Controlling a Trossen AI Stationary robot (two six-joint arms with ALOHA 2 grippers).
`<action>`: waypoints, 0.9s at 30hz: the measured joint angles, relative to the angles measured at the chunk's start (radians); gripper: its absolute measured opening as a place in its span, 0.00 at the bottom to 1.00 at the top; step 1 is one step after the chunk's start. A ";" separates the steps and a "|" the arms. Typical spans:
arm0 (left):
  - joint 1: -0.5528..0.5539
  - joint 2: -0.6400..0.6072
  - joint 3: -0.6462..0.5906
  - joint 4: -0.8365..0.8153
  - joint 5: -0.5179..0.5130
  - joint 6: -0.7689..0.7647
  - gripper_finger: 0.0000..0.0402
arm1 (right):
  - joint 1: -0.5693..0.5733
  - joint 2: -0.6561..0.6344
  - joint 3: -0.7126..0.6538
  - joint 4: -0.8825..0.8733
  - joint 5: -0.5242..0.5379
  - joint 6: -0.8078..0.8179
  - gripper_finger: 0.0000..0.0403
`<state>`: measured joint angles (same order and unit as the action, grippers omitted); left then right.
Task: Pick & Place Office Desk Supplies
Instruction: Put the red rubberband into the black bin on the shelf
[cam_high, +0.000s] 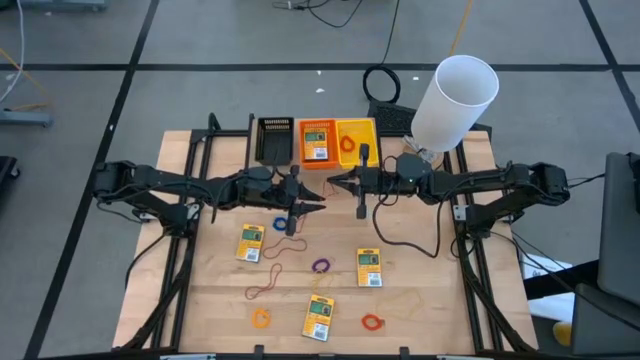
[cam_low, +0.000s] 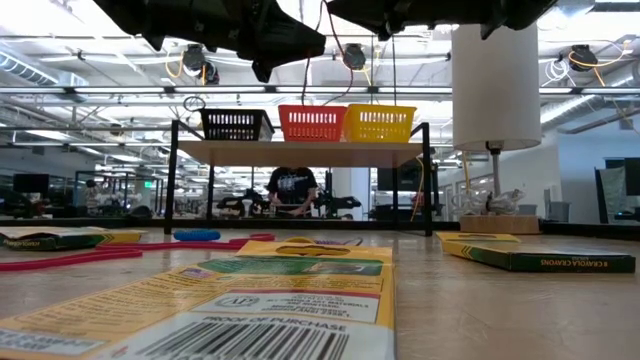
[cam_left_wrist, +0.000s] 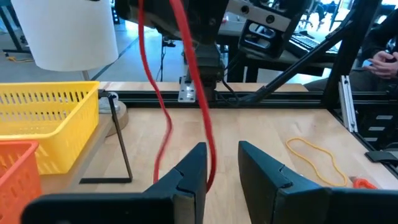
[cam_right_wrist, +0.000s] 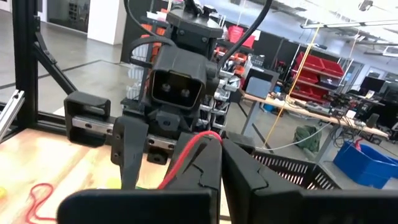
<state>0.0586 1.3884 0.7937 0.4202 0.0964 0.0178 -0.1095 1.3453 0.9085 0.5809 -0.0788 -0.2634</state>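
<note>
A red rubber band (cam_left_wrist: 186, 74) stretches taut above the table's middle, pinched at one end by the left gripper (cam_left_wrist: 221, 163) and at the other by the pressed-together right gripper (cam_right_wrist: 221, 163), while three yellow packs (cam_high: 369, 266) and loose bands (cam_high: 320, 266) lie on the table (cam_high: 210, 300).

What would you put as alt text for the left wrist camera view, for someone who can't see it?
A red rubber band hangs stretched in front of the left gripper, beside one of its dark fingers. Past it lie a bare wooden table, a yellow bin, an orange bin's corner, and a yellow rubber band.
</note>
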 joint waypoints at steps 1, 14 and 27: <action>0.000 0.000 0.000 0.000 -0.011 0.000 0.15 | 0.000 0.000 0.000 0.003 0.000 0.000 0.00; -0.002 0.000 0.000 -0.005 -0.106 0.069 0.00 | 0.000 0.000 0.000 0.006 0.000 0.000 0.00; -0.002 0.000 0.000 -0.005 -0.133 0.066 0.00 | 0.000 0.000 0.000 -0.037 -0.030 0.013 0.39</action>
<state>0.0566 1.3880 0.7940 0.4156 -0.0362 0.0836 -0.1093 1.3457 0.9081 0.5437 -0.1085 -0.2508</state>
